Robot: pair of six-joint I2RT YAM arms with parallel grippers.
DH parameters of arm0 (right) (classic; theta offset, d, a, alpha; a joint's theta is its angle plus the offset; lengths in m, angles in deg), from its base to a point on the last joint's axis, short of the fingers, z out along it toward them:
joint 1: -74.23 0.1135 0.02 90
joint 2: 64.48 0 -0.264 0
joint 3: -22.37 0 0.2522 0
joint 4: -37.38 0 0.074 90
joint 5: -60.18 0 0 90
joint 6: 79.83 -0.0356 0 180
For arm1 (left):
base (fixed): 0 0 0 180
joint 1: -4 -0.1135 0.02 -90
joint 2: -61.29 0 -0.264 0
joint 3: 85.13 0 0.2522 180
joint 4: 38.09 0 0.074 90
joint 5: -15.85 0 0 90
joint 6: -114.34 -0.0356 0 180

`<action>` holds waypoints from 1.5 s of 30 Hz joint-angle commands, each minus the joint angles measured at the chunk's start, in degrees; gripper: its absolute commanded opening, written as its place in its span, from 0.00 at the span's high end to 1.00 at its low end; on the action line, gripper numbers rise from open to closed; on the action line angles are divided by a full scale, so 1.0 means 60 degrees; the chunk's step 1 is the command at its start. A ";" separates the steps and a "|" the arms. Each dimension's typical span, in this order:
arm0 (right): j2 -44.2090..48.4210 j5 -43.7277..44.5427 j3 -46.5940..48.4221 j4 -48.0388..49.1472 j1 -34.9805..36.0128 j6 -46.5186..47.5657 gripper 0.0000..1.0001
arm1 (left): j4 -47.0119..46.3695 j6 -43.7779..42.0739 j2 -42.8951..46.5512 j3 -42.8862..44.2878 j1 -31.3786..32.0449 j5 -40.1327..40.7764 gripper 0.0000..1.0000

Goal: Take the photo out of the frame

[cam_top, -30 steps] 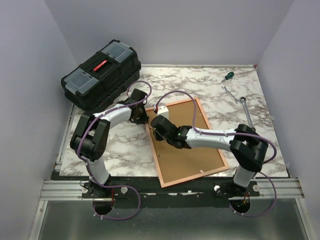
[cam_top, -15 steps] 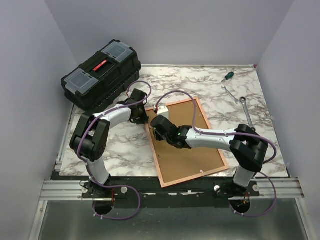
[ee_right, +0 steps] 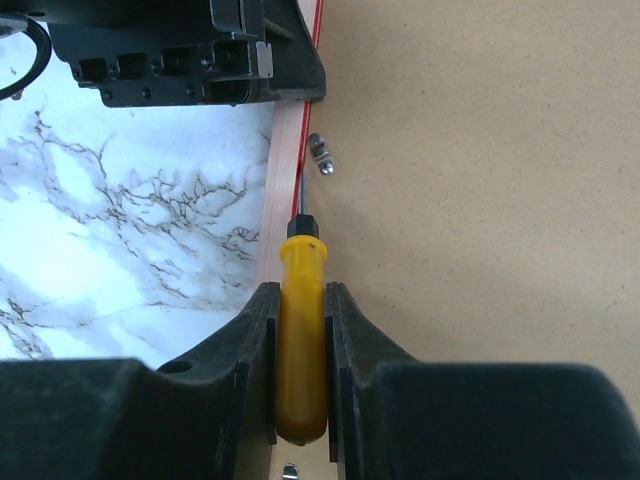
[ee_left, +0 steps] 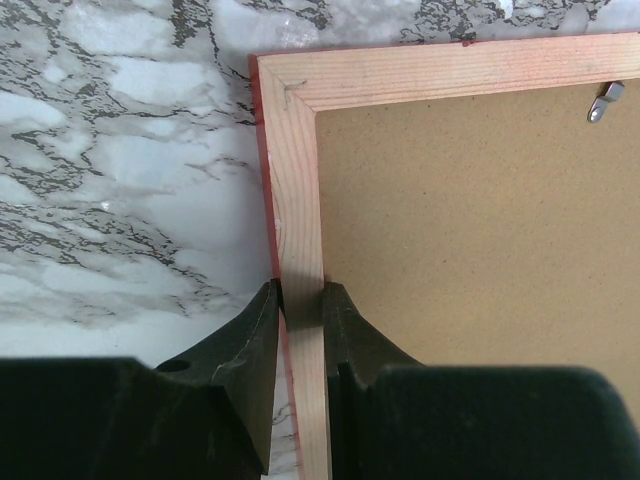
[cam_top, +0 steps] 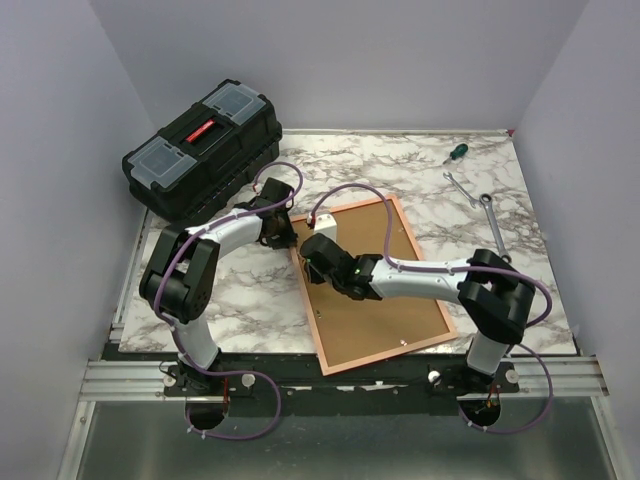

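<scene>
Marble table (cam_top: 240, 300), red-edged frame (ee_left: 298, 180) lying back-up at centre, brown backing board (cam_top: 370, 320) filling it, photo hidden, black toolbox (cam_top: 203, 148) far left, my left gripper (ee_left: 300, 295) pinching the frame's left rail, my right gripper (ee_right: 300, 300) clamped on a yellow screwdriver (ee_right: 302, 340), tip near a metal clip (ee_right: 320, 155)

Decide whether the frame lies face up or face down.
Face down: the frame shows its bare wood back, and the brown backing board, with a metal clip at its edge, faces up.
</scene>
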 commanded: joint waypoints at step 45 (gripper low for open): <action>-0.1060 -0.0877 0.3878 -0.2410 -0.1668 -0.0248 1.00 | 0.0540 -0.0028 0.0223 -0.0763 -0.0047 -0.0450 1.00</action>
